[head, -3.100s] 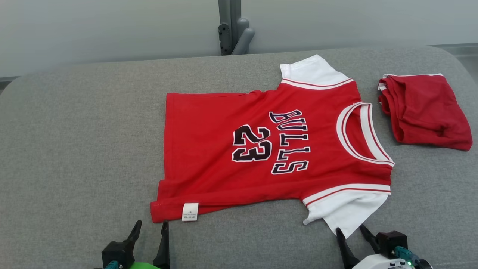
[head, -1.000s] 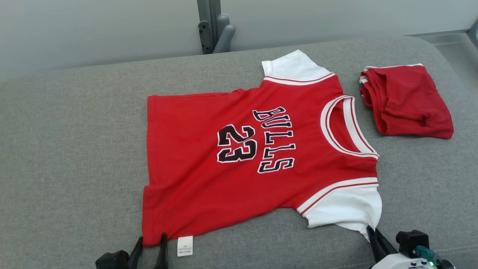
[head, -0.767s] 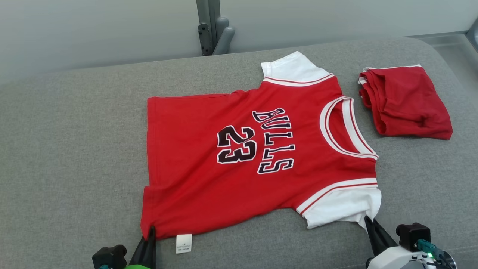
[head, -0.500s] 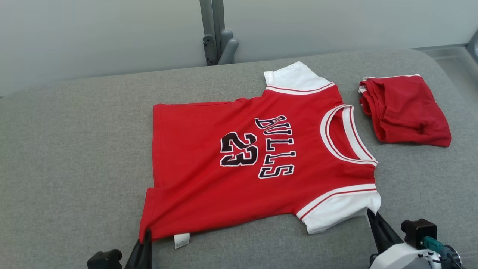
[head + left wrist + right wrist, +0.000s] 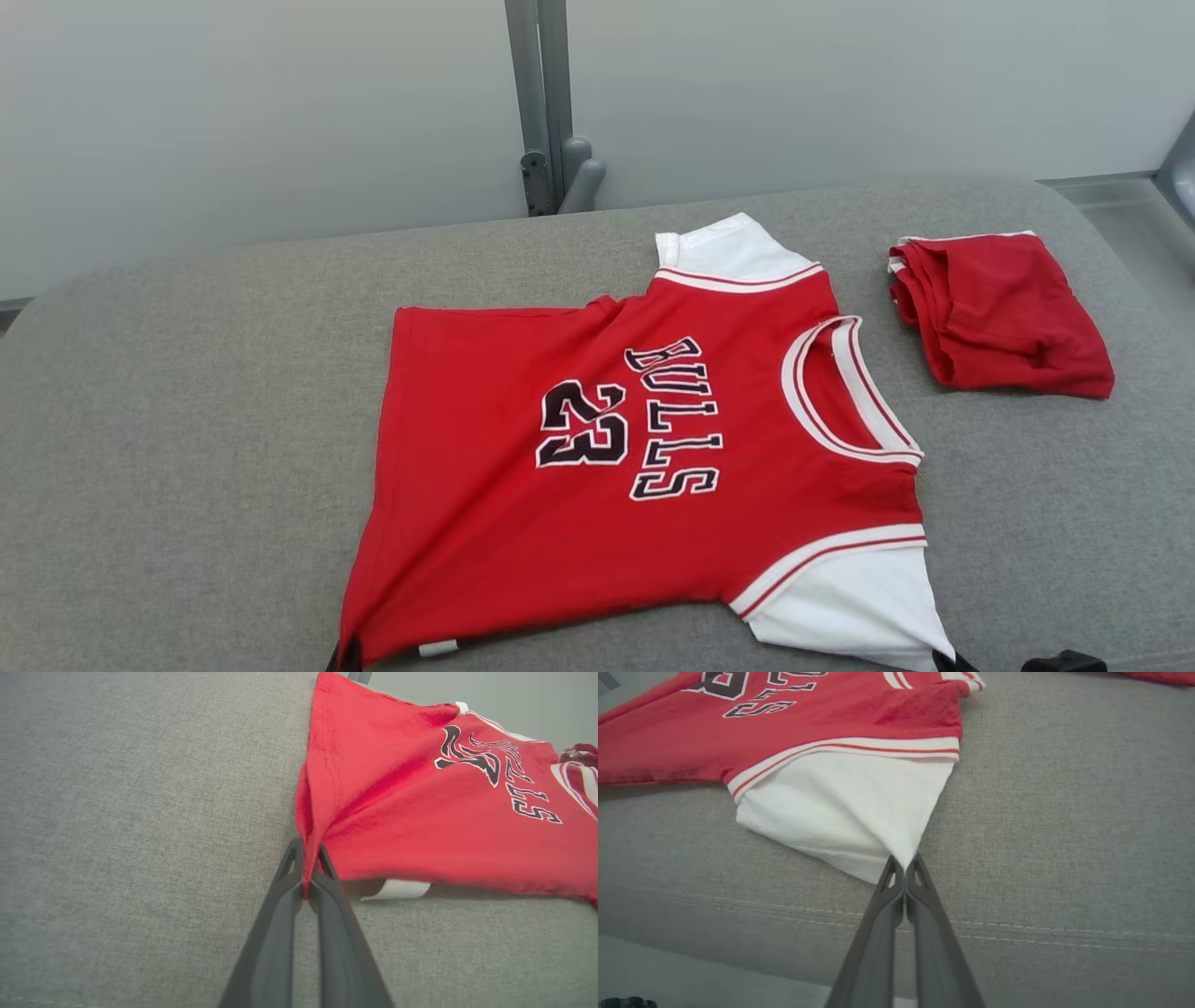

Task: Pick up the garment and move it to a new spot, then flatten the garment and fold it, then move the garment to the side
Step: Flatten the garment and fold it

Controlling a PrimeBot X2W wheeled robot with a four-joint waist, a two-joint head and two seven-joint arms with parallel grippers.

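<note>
Since a second ago, the left gripper (image 5: 307, 851) has closed on the red jersey's (image 5: 635, 448) hem corner. The right gripper (image 5: 905, 861) is clamped on the tip of the white sleeve (image 5: 850, 807). The jersey lies on the grey cushion (image 5: 187, 420), spreading toward twelve o'clock from both grippers, which are equally near. Its long axis runs nine to three, hem at nine. A folded red garment (image 5: 999, 317) lies apart at two o'clock.

Bare grey cushion (image 5: 187, 448) left of jersey (image 5: 467, 401), folded red garment (image 5: 1004, 317) near collar
</note>
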